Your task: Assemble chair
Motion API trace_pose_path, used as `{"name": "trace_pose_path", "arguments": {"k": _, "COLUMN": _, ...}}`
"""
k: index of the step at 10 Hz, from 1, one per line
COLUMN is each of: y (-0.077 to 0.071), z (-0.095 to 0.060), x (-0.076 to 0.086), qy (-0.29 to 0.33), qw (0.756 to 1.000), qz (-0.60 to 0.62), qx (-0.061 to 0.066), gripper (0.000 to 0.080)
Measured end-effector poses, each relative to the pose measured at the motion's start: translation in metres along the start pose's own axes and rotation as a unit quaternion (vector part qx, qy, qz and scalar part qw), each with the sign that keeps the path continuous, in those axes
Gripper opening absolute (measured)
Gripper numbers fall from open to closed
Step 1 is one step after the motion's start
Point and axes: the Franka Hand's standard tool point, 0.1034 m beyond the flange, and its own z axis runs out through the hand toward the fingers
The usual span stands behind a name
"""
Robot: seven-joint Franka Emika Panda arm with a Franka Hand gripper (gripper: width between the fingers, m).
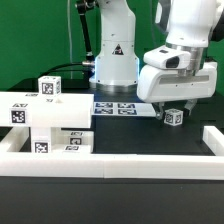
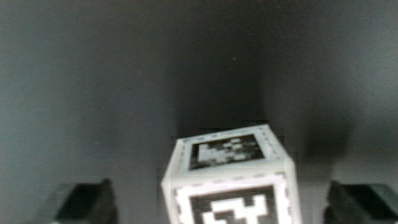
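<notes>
A small white chair block [image 1: 173, 117] with black-and-white tags stands on the dark table at the exterior view's right. My gripper [image 1: 176, 106] hangs right over it. In the wrist view the block [image 2: 231, 170] stands upright between my two dark fingertips [image 2: 80, 202], with a gap on each side, so the gripper [image 2: 222, 205] is open and empty. Other white tagged chair parts [image 1: 45, 125] are stacked at the exterior view's left, with a small tagged piece [image 1: 50, 87] on top of them.
The marker board [image 1: 118, 107] lies flat on the table in front of the robot base [image 1: 115, 60]. White border rails without tags run along the front [image 1: 110, 162] and the exterior view's right [image 1: 214, 140].
</notes>
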Motion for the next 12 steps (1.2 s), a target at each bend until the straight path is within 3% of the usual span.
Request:
{"name": "trace_pose_path", "arguments": {"k": 1, "y": 0.000, "z": 0.000, "x": 0.000, "qy": 0.000, "qw": 1.000, "qz": 0.000, "qx": 0.000, "gripper": 0.0552}}
{"name": "trace_pose_path", "arguments": {"k": 2, "y": 0.000, "z": 0.001, "x": -0.001, "qy": -0.001, "qw": 1.000, "qz": 0.001, "qx": 0.000, "gripper": 0.0352}}
{"name": "trace_pose_path", "arguments": {"k": 3, "y": 0.001, "z": 0.001, "x": -0.001, "qy": -0.001, "qw": 1.000, "qz": 0.001, "qx": 0.000, "gripper": 0.0286}}
{"name": "trace_pose_path", "arguments": {"k": 6, "y": 0.004, "z": 0.001, "x": 0.000, "qy": 0.011, "qw": 1.000, "qz": 0.011, "qx": -0.009, "gripper": 0.0286}}
{"name": "trace_pose_path", "arguments": {"k": 10, "y": 0.007, "z": 0.000, "x": -0.001, "qy": 0.011, "qw": 1.000, "qz": 0.013, "qx": -0.009, "gripper": 0.0286}}
{"name": "trace_pose_path", "arguments": {"k": 11, "y": 0.013, "z": -0.013, "x": 0.003, "qy": 0.002, "qw": 1.000, "qz": 0.006, "qx": 0.000, "gripper": 0.0287}}
{"name": "trace_pose_path", "arguments": {"k": 12, "y": 0.022, "z": -0.037, "x": 0.011, "qy": 0.010, "qw": 1.000, "qz": 0.010, "qx": 0.008, "gripper": 0.0287}}
